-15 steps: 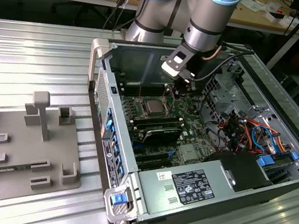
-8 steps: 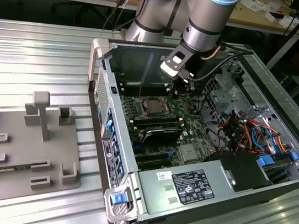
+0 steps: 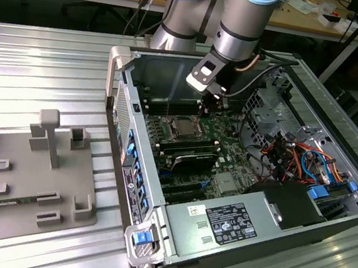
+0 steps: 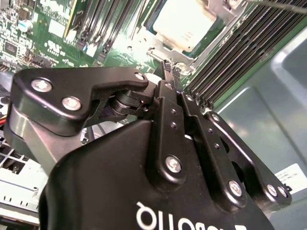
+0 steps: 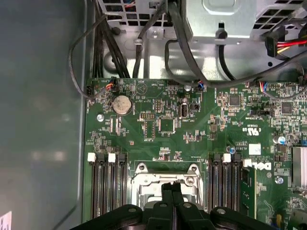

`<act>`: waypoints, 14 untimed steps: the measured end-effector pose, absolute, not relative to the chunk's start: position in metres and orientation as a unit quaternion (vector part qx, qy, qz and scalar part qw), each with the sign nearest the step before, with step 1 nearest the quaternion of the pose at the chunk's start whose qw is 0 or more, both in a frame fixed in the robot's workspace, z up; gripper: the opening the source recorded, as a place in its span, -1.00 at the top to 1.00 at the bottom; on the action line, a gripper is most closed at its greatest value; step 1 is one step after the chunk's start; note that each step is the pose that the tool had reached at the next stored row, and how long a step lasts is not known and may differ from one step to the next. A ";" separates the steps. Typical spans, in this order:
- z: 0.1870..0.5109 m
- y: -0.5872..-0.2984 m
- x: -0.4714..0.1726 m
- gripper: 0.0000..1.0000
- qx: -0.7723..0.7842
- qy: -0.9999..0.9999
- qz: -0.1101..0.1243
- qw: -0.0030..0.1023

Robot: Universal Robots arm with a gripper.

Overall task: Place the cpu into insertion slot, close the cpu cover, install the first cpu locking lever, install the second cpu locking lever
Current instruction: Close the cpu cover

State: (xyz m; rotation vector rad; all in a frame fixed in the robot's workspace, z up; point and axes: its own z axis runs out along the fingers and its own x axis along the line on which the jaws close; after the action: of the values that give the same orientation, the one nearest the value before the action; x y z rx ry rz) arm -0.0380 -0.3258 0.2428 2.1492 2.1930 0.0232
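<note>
The cpu [image 3: 183,128] lies in the insertion slot on the green board inside the open computer case; its pale silver top [image 4: 184,21] shows in the second wrist view. The cpu cover [image 4: 218,9] appears to lie flat around it as a silver frame. My gripper [image 3: 213,105] hangs just above the board beside the socket. Its black fingertips [image 4: 169,67] are shut together, with nothing seen between them, and point at the socket's rim. In the first wrist view the gripper [image 5: 171,188] stands over the socket's metal frame [image 5: 144,181].
Long black memory slots [image 5: 108,184] flank the socket on both sides. A grey power-supply box [image 3: 229,224] and bundled cables [image 3: 296,154] fill the case at the exterior view's right. A grey fixture plate [image 3: 19,178] lies on the ribbed metal table at its left.
</note>
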 end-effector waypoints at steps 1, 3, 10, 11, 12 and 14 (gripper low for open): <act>0.243 -0.326 -0.039 0.79 0.699 0.714 0.008 0.035; 0.243 -0.326 -0.042 0.79 0.699 0.714 0.008 0.035; 0.243 -0.326 -0.054 0.79 0.700 0.714 0.008 0.035; 0.243 -0.326 -0.054 0.79 0.699 0.714 0.008 0.035; 0.243 -0.326 -0.054 0.79 0.699 0.714 0.008 0.035; 0.243 -0.326 -0.054 0.79 0.699 0.714 0.008 0.035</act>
State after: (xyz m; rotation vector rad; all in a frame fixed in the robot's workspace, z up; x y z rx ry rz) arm -0.0538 -0.3259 0.2427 2.1491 2.1931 0.0232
